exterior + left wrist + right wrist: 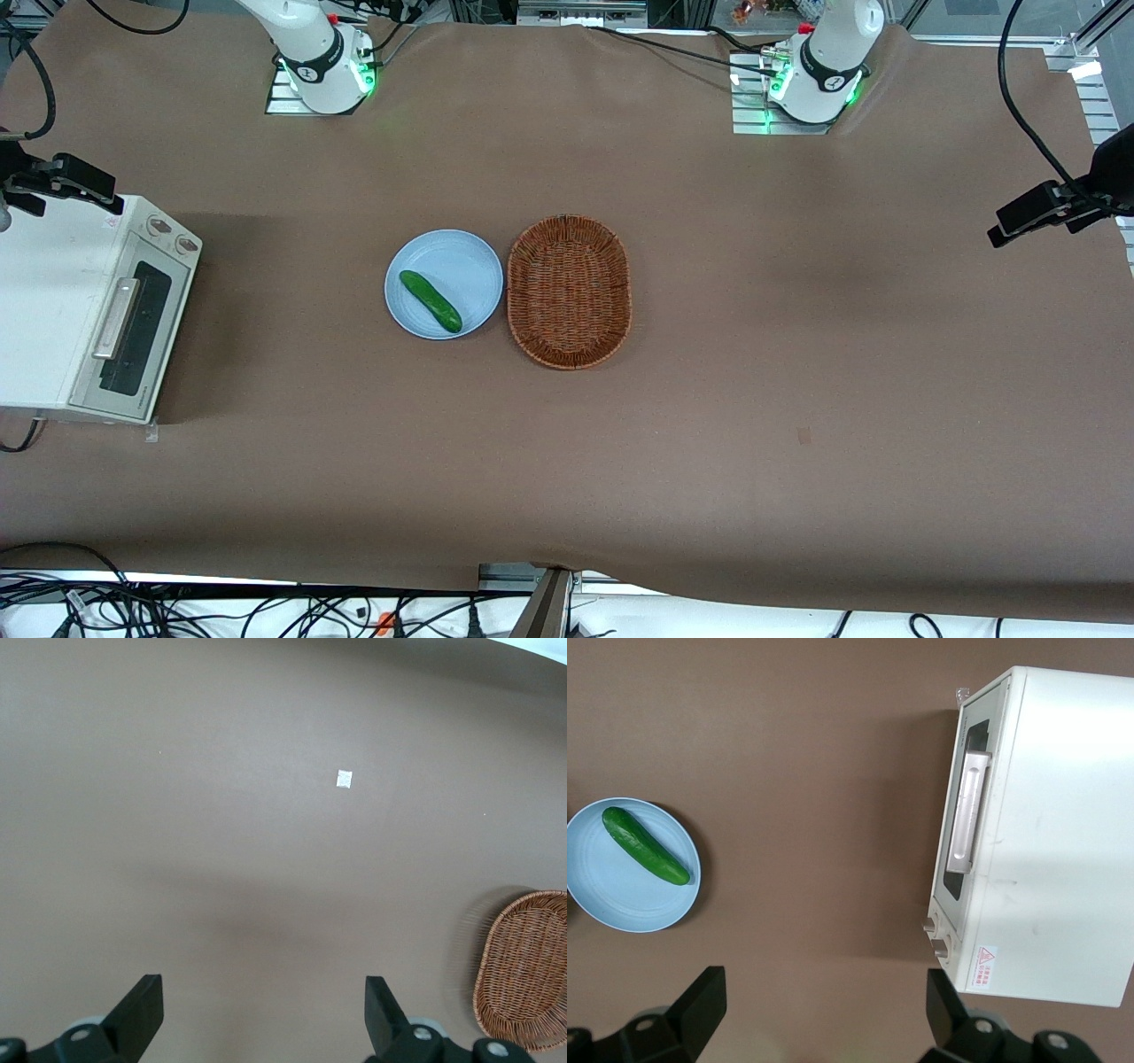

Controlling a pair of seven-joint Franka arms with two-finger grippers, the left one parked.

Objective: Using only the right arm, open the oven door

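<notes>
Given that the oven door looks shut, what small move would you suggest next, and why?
Probably lower the open tool toward the silver handle. The oven door is closed, and the tool hangs above the table, apart from it, touching nothing.

Front view looks down over the whole table (709, 443); both wrist views look down closer, sharing it.
</notes>
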